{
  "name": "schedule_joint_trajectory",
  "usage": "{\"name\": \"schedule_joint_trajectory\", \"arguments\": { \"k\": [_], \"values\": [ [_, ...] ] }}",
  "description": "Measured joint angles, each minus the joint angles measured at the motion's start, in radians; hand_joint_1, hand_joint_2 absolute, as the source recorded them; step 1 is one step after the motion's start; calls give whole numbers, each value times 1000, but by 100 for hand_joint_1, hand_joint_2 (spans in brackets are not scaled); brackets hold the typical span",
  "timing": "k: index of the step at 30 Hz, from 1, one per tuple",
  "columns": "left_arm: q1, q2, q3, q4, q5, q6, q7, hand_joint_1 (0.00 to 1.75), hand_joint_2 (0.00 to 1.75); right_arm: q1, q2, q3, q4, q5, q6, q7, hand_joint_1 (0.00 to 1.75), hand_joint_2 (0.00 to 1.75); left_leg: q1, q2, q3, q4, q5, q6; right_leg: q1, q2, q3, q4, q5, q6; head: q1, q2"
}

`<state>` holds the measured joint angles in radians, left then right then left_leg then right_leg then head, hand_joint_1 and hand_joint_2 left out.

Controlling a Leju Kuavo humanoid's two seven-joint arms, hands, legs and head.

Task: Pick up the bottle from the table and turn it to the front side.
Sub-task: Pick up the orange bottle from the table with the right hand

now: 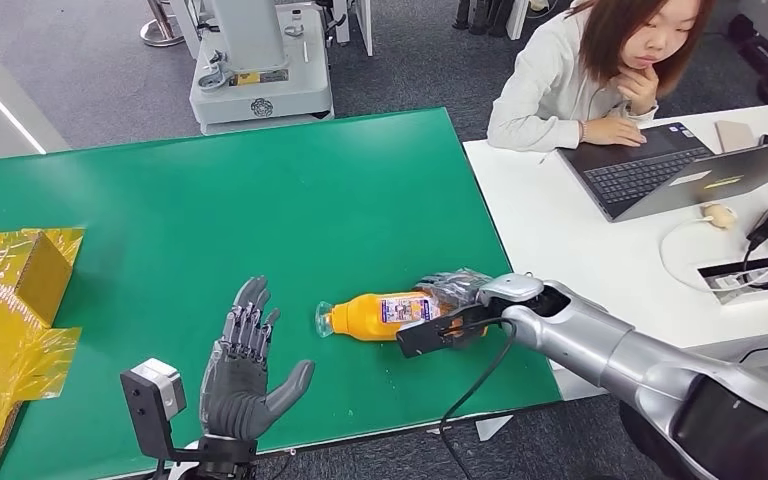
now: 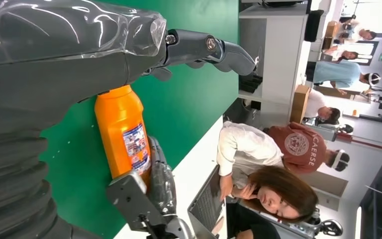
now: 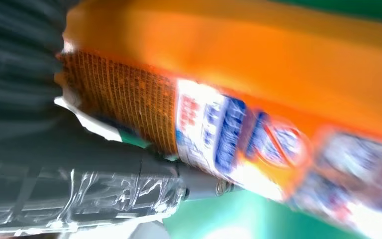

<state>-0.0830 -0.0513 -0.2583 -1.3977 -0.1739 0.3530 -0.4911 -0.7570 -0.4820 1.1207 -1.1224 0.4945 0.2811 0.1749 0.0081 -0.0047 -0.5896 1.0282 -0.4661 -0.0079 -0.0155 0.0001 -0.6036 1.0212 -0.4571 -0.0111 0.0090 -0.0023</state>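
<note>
An orange bottle (image 1: pixel 375 314) with a blue and white label lies on its side on the green table (image 1: pixel 260 190), its clear cap pointing to my left. My right hand (image 1: pixel 450 298) wraps around the bottle's base end and holds it. Close up in the right wrist view, the bottle (image 3: pixel 258 64) is blurred, with the right hand (image 3: pixel 79 179) against it. My left hand (image 1: pixel 245 365) is open with fingers spread, a little to the left of the cap and apart from it. From the left wrist, the left hand (image 2: pixel 54 55) stands before the bottle (image 2: pixel 124 132) and the right hand (image 2: pixel 161 186).
A yellow film-wrapped box (image 1: pixel 20 290) sits at the table's left edge. To the right stands a white desk (image 1: pixel 560 240) with a laptop (image 1: pixel 660 165) and cables; a person (image 1: pixel 580 80) sits at it. A grey machine base (image 1: pixel 260 75) stands beyond the table.
</note>
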Motion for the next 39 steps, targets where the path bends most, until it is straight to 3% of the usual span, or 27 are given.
{"name": "schedule_joint_trajectory", "arguments": {
  "k": [10,14,21,23,25,26,33,39],
  "values": [
    [6,-10,0,0,-16,-2,18,0,175,25,1,-21,9,69,4,0,2,175,0,1,1,0,0,0,0,0,0,0,0,0,0,0],
    [7,-15,0,0,-21,-3,26,0,175,25,12,-24,25,64,6,-9,36,175,0,1,1,0,0,0,0,0,1,0,0,0,0,0],
    [12,-16,0,0,-26,-4,28,0,175,30,24,-25,37,55,-9,-15,31,175,0,1,3,0,0,0,0,1,2,0,0,0,0,0],
    [12,-16,0,0,-26,-4,28,0,175,30,26,-25,39,56,-9,-15,82,175,0,1,3,0,0,0,0,1,3,0,0,0,0,0],
    [12,-16,0,0,-26,-4,28,0,175,31,27,-26,41,56,-10,-15,153,175,0,1,4,0,0,0,0,1,4,0,0,0,0,0],
    [13,-16,0,0,-27,-4,28,0,175,31,28,-26,42,56,-11,-15,168,175,0,1,4,0,0,0,0,1,4,0,0,0,0,0],
    [18,-20,0,0,-38,-11,35,0,175,59,42,-60,45,32,-43,-24,175,175,0,1,6,0,0,0,0,1,6,0,0,0,0,0],
    [33,-23,0,-1,-48,-10,45,0,175,122,57,-146,38,-137,-51,-83,175,175,0,1,6,0,-1,1,0,1,6,0,0,0,0,0]
  ]
}}
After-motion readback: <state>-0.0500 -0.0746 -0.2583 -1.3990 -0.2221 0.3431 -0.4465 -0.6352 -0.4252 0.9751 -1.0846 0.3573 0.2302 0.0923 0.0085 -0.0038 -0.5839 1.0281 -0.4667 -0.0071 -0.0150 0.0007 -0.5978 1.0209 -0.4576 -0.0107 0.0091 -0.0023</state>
